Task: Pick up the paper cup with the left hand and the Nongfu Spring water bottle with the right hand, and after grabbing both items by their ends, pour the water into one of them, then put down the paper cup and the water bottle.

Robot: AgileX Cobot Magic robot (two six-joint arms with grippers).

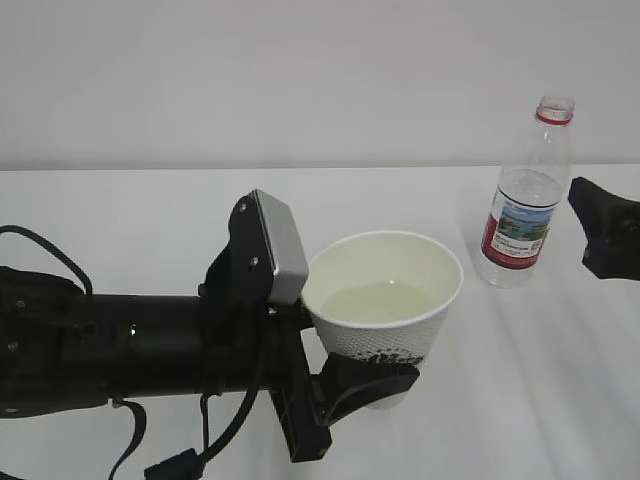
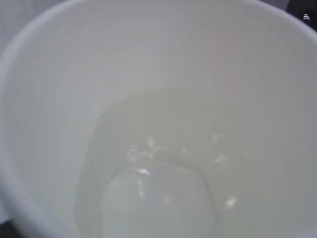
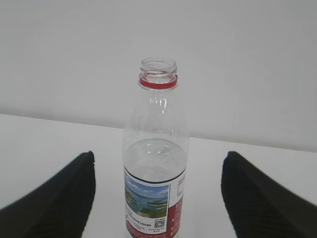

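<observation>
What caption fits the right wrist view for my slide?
Open right claw flanking the uncapped, upright Nongfu Spring water bottle on the white table.

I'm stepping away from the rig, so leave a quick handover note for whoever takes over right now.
Left gripper: jaws shut on the paper cup, held upright above the table, gripped low on its body.
Right gripper: jaws open on either side of the Nongfu Spring water bottle, not touching it.
Bottle stands upright on the table, uncapped, partly full.
Done: water is in the cup, bottle is set down and released.
Left: put down the cup and release it.
</observation>
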